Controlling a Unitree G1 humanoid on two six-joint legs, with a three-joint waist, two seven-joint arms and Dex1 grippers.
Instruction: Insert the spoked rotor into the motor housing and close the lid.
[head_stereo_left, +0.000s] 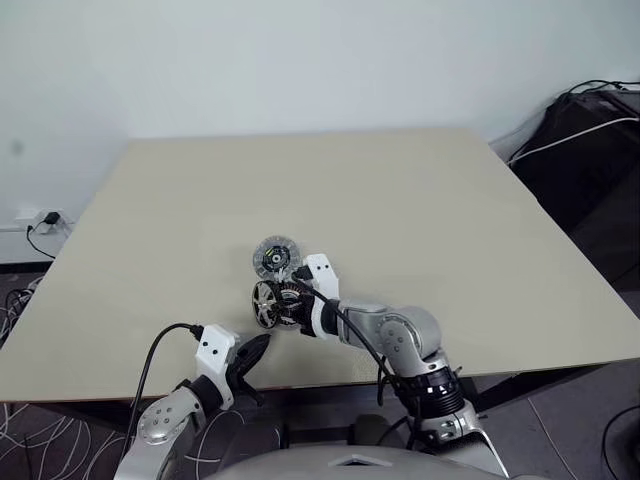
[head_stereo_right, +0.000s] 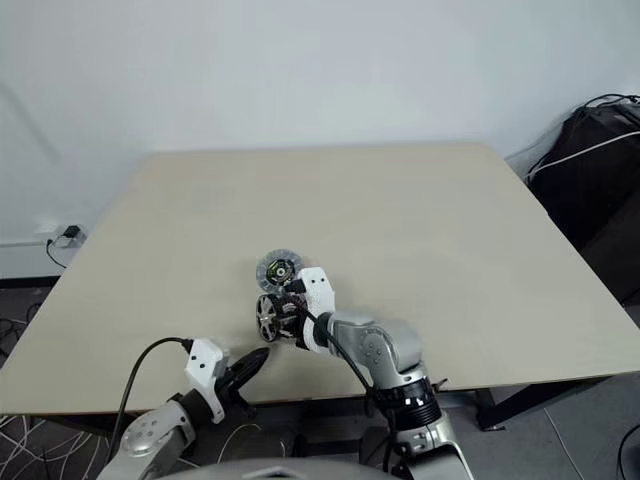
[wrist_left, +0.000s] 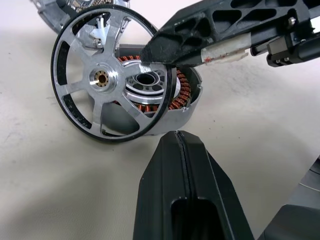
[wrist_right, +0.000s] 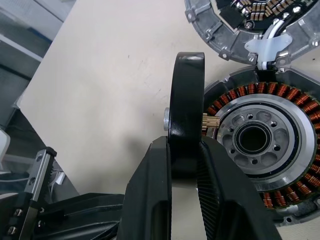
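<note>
Pressed together, my left hand (head_stereo_left: 250, 358) hovers near the desk (head_stereo_left: 450, 220) edge. My right hand (wrist_right: 186, 165) pinches the wheel (wrist_left: 107, 82) upright against the copper-wound motor body (wrist_right: 260, 145).

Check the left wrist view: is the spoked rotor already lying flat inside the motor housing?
No. The spoked rotor stands on edge, pinched by the right hand, beside the motor housing.

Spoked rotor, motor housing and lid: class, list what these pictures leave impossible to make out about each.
- Spoked rotor: seen edge-on between the right pincer fingers in the right wrist view, so its faces are hidden.
- Motor housing: cut off by the right wrist picture's edge; the rotor covers part in the left wrist view.
- Lid: board details too small in the head views.
</note>
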